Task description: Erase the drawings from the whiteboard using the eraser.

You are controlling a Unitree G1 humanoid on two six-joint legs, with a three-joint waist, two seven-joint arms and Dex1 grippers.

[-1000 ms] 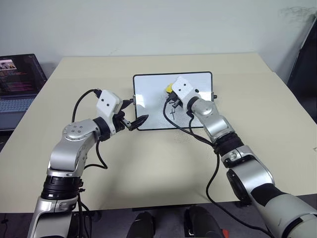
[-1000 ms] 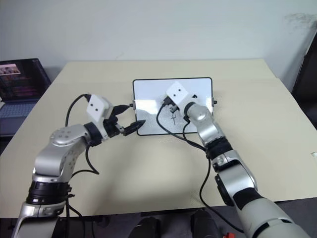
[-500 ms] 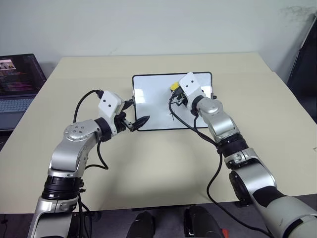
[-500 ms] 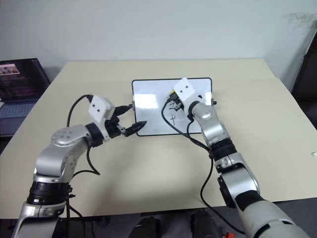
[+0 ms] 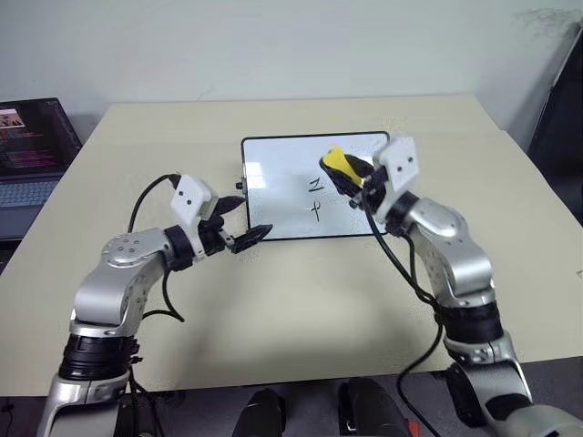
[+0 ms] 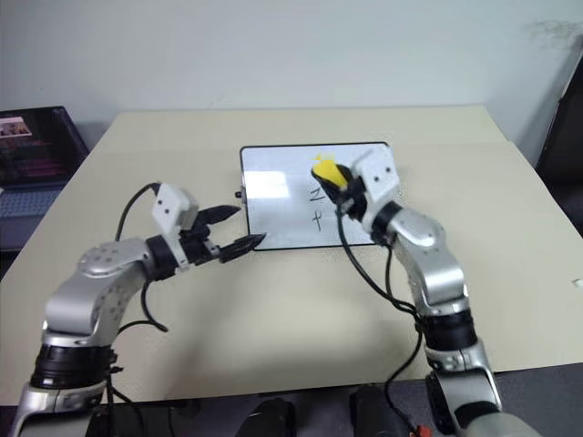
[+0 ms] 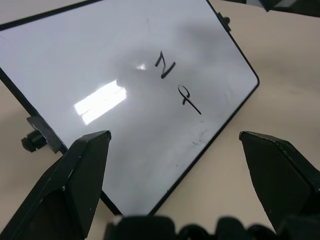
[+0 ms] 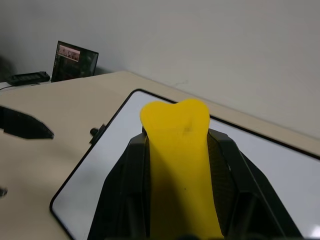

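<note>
The whiteboard [image 5: 282, 196] stands on the beige table with its black frame and side knobs in view. Two dark drawings [image 5: 314, 198] stand one above the other near its middle, and they also show as an N-like and a P-like mark [image 7: 175, 80] in the left wrist view. My right gripper [image 5: 346, 175] hangs in front of the board's right half, shut on the yellow eraser [image 5: 334, 163], which sticks out past the fingers [image 8: 122, 195]. My left gripper [image 5: 254, 217] is open, with its fingers [image 7: 75, 175] apart at the board's lower left corner.
An open laptop [image 5: 32, 137] sits off the table's left side. The beige table [image 5: 301, 300] has bare room in front of the board and to its right. Black cables loop from both wrists over the table.
My right gripper has lifted off the board with the eraser and drawn back toward the right, uncovering the two marks. The left gripper has hardly moved.
</note>
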